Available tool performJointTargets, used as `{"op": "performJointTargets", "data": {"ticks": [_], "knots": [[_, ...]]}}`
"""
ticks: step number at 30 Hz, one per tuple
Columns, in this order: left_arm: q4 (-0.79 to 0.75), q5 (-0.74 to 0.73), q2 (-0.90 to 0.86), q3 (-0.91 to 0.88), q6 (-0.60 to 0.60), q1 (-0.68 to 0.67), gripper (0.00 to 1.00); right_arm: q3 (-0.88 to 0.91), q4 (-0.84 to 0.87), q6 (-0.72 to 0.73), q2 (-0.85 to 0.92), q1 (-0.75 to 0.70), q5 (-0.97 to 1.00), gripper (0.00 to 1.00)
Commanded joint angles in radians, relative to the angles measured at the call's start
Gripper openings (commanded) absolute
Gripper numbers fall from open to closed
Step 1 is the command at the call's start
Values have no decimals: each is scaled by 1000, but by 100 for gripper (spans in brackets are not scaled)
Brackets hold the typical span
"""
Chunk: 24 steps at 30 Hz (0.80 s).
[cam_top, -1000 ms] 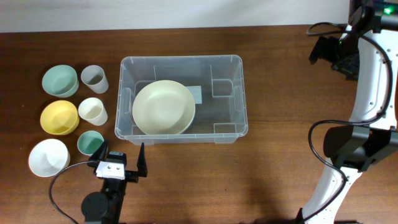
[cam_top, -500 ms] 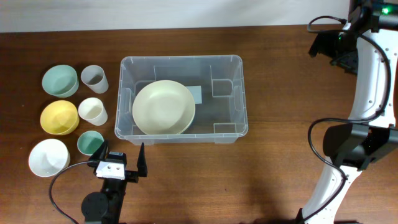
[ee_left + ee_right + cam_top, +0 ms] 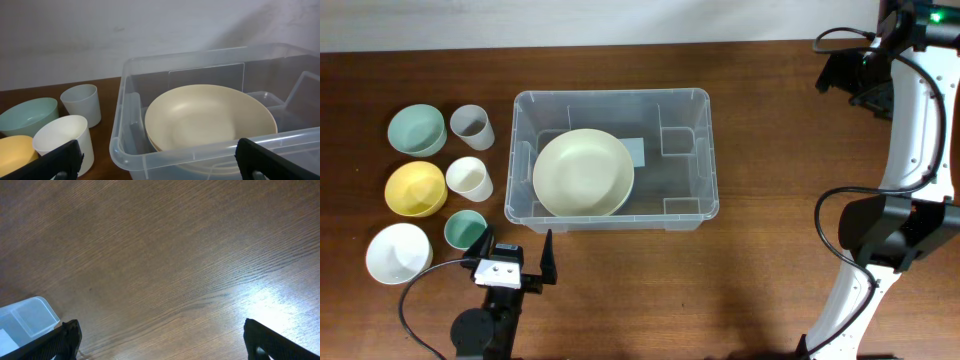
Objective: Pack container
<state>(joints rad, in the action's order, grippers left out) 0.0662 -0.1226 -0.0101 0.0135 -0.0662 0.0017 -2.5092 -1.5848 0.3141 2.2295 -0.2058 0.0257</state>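
**A:** Where does the packing stand?

**B:** Early, I'd say. The container (image 3: 610, 93) sits mid-frame on the counter (image 3: 770, 210). Only a big cream bowl (image 3: 583, 172) lies in it, toward its left end. Six pieces stand outside at the left of the frame. One column holds a green bowl (image 3: 417, 129), a yellow bowl (image 3: 416, 188) and a white bowl (image 3: 398, 252). Beside them are a grey cup (image 3: 472, 126), a white cup (image 3: 468, 179) and a small teal cup (image 3: 466, 229).

**A:** And the fingers?

**B:** Both pairs are spread wide and hold nothing. The left fingers (image 3: 549, 258) sit low in the frame, just below the container's lower-left corner and near the teal cup. The right fingers (image 3: 55, 342) hang at the upper right over bare wood, well apart from everything.

**A:** So what comes next?

**B:** Probably a pick by the left arm, since the teal cup is nearest. It would have to swing left and come down with the cup's rim between the fingers. Then it must lift high enough to clear the container's near wall.

**A:** Any tight spots?

**B:** The cups and bowls stand close together, so a wide approach could nudge the white bowl or white cup. The container's right half is bare, leaving plenty of room to set things down. The counter to its right is open too.
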Motion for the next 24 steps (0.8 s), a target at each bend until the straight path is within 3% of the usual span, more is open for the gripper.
{"op": "performJointTargets", "data": {"ticks": [1,8,16,24], "knots": [[2,0,4,-5,6,6,100,6,4,8,9,2,19,99],[1,0,4,-5,6,6,100,6,4,8,9,2,19,99],[-294,-37,3,-3,4,6,100,6,4,7,9,2,19,99],[-345,-64,-142,157,-143,9,100,6,4,7,9,2,19,99]]}}
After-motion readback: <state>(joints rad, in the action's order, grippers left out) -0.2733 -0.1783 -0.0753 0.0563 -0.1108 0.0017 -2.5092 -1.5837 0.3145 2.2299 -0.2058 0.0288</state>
